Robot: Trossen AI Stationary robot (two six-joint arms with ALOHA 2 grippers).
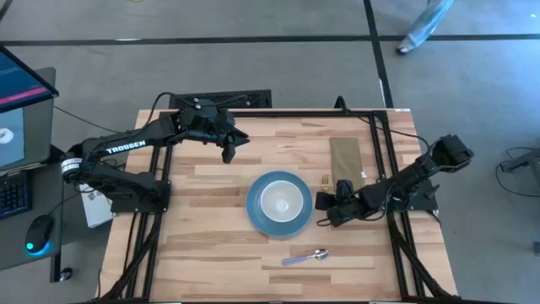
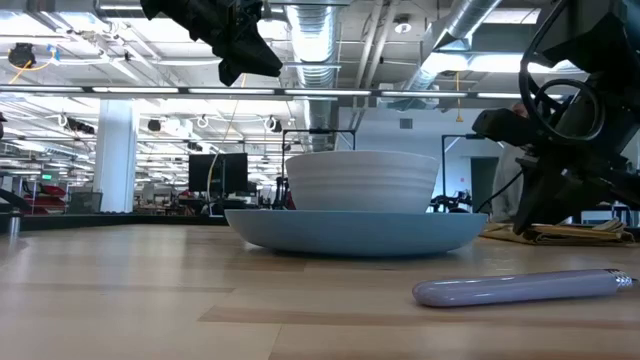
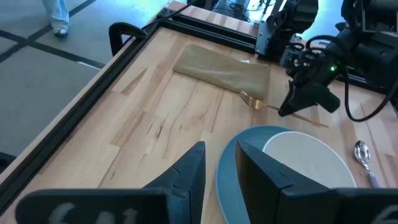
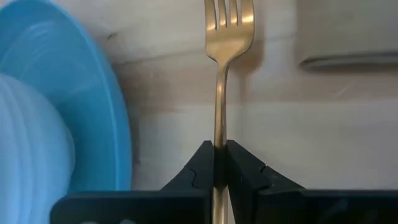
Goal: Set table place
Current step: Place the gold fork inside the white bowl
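Low view puts the spoon [image 2: 525,288] closest, lying flat on the table [image 2: 130,300] with its lilac handle toward the camera, and behind it the white bowl [image 2: 362,180] sits inside the blue plate [image 2: 355,232], pretty much dead centre of the butcher-block top. From overhead the right gripper [image 1: 329,205] is down just beside the plate's right edge, and its own wrist camera shows the jaws pinched tight on the thin handle of a gold fork [image 4: 221,68], tines pointing away toward the olive napkin [image 1: 345,155] further back. So the fork is held low over the wood between plate and napkin, looks like it's about to be laid down there, though I can't tell if the tines are touching yet. My read on handling: the fork is light, stiff and slick metal, so a grip partway along the handle like this one is right, but it could swivel in the jaws if it bumps the plate rim. The bowl and plate look like ceramic, heavier and chippable, best left alone or taken by the rim. The napkin is soft and would just bunch up if nudged. The left gripper [image 1: 228,150] hangs in the air over the back left part of the table, well clear of everything, fingers parted narrowly with nothing between them, so it's just waiting
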